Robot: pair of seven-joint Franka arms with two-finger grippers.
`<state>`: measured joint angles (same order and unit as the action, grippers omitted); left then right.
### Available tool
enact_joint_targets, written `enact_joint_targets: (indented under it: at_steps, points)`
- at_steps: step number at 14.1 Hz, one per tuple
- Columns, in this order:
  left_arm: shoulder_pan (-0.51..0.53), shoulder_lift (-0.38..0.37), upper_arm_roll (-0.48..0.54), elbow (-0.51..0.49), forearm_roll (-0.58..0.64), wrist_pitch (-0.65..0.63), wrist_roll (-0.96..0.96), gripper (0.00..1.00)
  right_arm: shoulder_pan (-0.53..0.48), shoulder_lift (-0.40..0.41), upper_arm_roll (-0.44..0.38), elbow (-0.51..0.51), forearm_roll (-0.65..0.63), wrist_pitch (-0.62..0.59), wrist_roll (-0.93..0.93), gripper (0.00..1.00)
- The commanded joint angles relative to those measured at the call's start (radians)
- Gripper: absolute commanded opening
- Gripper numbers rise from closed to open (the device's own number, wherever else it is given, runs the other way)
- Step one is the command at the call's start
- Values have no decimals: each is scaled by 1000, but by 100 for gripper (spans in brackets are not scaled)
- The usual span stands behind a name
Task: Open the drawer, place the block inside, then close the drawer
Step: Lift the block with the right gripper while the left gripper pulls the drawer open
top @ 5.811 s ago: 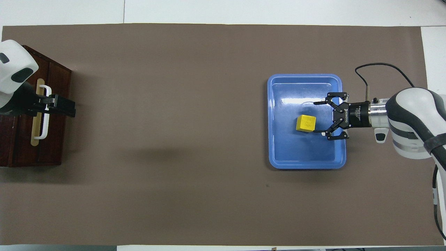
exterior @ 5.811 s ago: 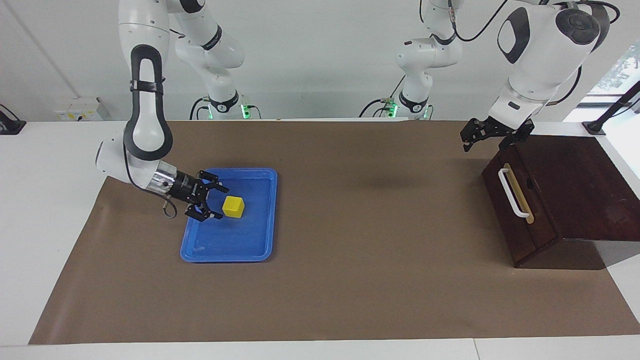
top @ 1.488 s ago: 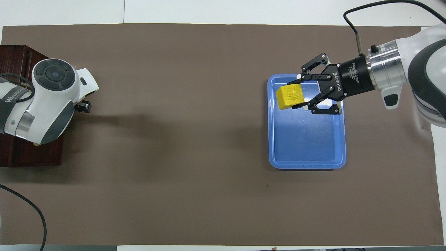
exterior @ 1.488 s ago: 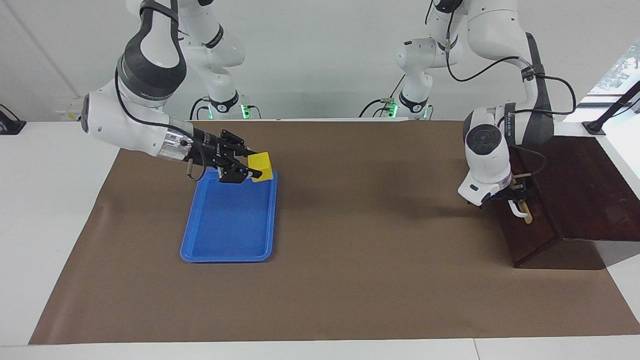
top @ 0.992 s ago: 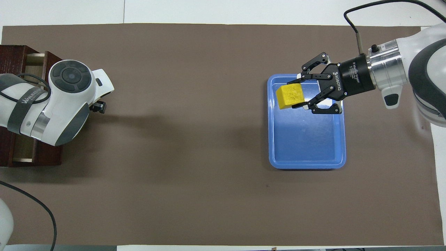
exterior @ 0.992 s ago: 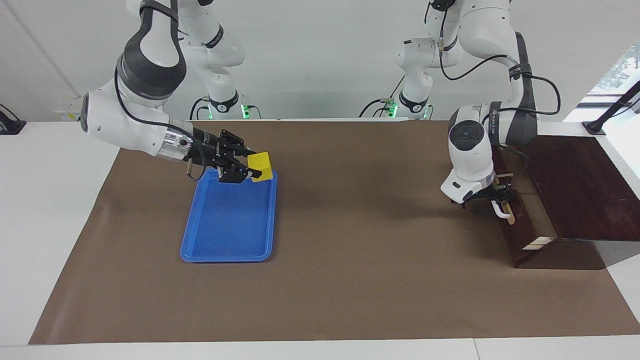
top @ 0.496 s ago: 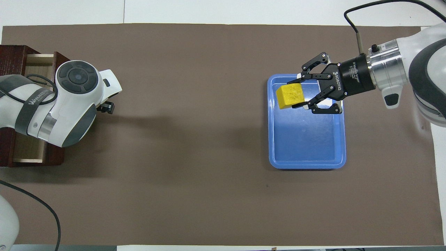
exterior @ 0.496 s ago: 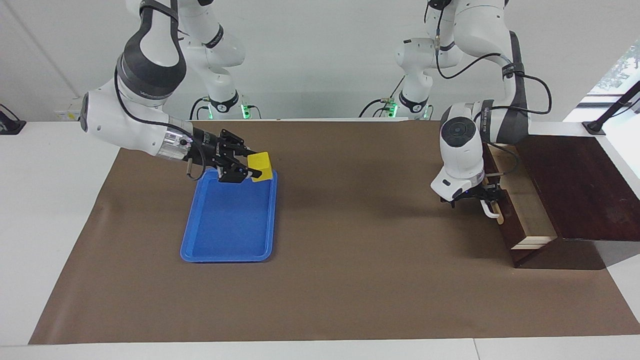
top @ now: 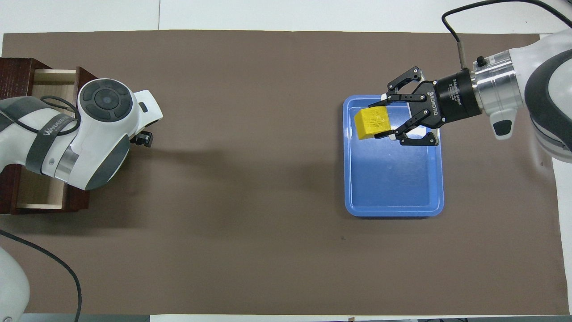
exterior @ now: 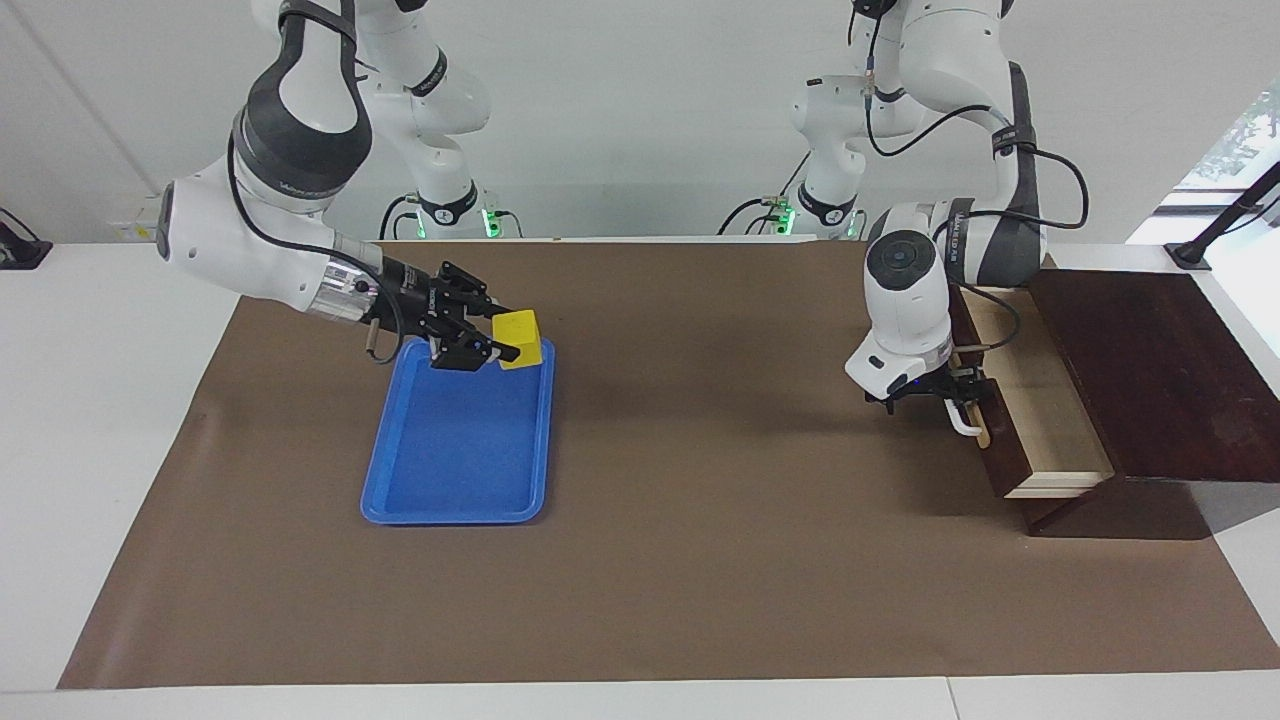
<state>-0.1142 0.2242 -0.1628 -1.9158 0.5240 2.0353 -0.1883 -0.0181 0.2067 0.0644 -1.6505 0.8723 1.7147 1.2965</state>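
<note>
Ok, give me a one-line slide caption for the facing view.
Right gripper holds the yellow block above the blue tray while the left gripper is at the open drawer's handle.

It looked like a robotics lab: two white Franka arms (exterior: pixel 300 150) were mounted at a white table (exterior: pixel 100 400) covered with brown paper (exterior: pixel 700 550), against a bare white wall (exterior: pixel 650 100), with cables (exterior: pixel 1060 170) trailing from the arms.
</note>
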Motion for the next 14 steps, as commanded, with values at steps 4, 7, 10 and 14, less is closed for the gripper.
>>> enact_joint_targets:
  at_steps: [4,7,10,14]
  points:
    - [-53,-8,3,-8,-47,-21,-8,100,-3,-1,5,12,-26,13,33,0]
    - [-65,-8,3,-3,-65,-27,-8,100,-2,-1,5,11,-26,20,33,0]
    - [-67,-9,3,-3,-65,-29,-10,100,-2,-1,6,9,-26,34,46,0]
    - [-67,-9,3,1,-65,-32,-7,100,15,-1,6,9,-27,36,46,0]
